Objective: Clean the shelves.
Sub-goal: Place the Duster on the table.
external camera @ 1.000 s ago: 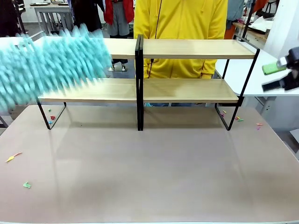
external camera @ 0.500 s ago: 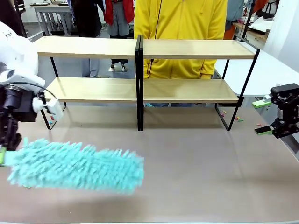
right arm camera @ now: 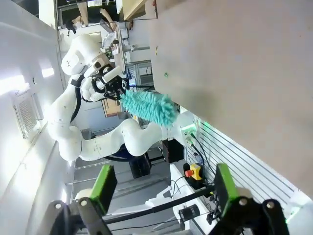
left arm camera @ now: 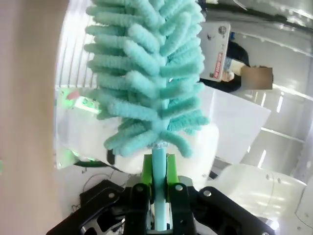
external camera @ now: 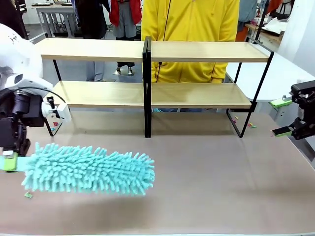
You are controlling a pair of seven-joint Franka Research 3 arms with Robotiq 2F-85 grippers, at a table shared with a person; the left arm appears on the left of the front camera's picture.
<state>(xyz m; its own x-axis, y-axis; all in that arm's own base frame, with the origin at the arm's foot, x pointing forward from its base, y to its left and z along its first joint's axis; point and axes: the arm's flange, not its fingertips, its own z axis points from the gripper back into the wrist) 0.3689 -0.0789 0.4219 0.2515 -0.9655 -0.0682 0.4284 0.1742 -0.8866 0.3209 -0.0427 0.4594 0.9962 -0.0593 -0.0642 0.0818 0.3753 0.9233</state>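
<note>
The left gripper (external camera: 11, 156) is clamped on the thin stem of a fluffy turquoise duster (external camera: 88, 169), and the left wrist view shows the green pads (left arm camera: 146, 174) pressed against that stem from both sides. The duster hangs level over the brown table (external camera: 206, 187), well in front of the shelves (external camera: 147, 73) and lower than their bottom board, touching neither. The shelves stand at the far edge of the table, just in front of a person in a yellow top (external camera: 189, 29), and all four wooden boards look bare. Whether they are dusty or already wiped cannot be judged, so the job reads as unfinished, with the duster away from the boards and every board perhaps left to sweep. Small coloured scraps (external camera: 251, 125) lie on the table beside the right foot of the shelves, and a few more (external camera: 53, 123) by the left foot. The right gripper (external camera: 289, 118) waits off to the right of the shelves with its fingers spread apart and nothing between them. Its arm is cut off by the picture edge. The duster's stem is mostly hidden inside the left gripper, and its far tip runs out of the top of the left wrist view.
</note>
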